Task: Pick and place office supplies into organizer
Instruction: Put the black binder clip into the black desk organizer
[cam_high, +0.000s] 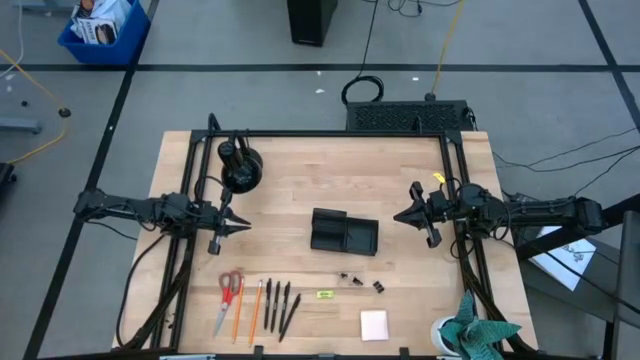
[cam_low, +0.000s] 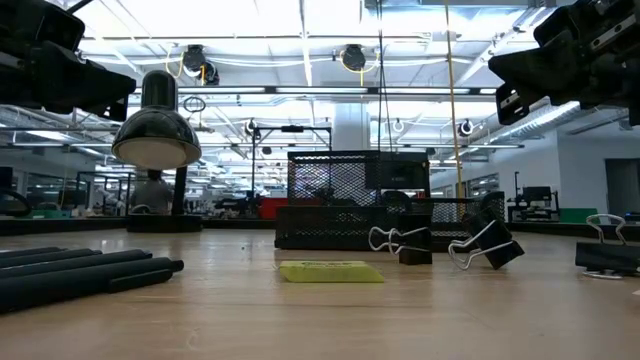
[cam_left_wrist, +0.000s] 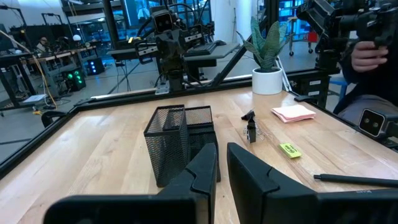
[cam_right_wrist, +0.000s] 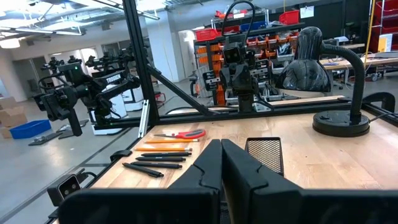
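The black mesh organizer stands mid-table. Along the near edge lie red-handled scissors, two orange pencils, several black pens, a yellow-green tag, black clips and a pink notepad. My left gripper hovers left of the organizer, pointing level at it, its fingers a narrow gap apart and empty. My right gripper hovers right of the organizer, shut and empty.
A black desk lamp stands at the far left. A potted plant with teal leaves sits at the near right corner. Black frame rails run along the table's far and side edges. A person's hand shows beyond the near right.
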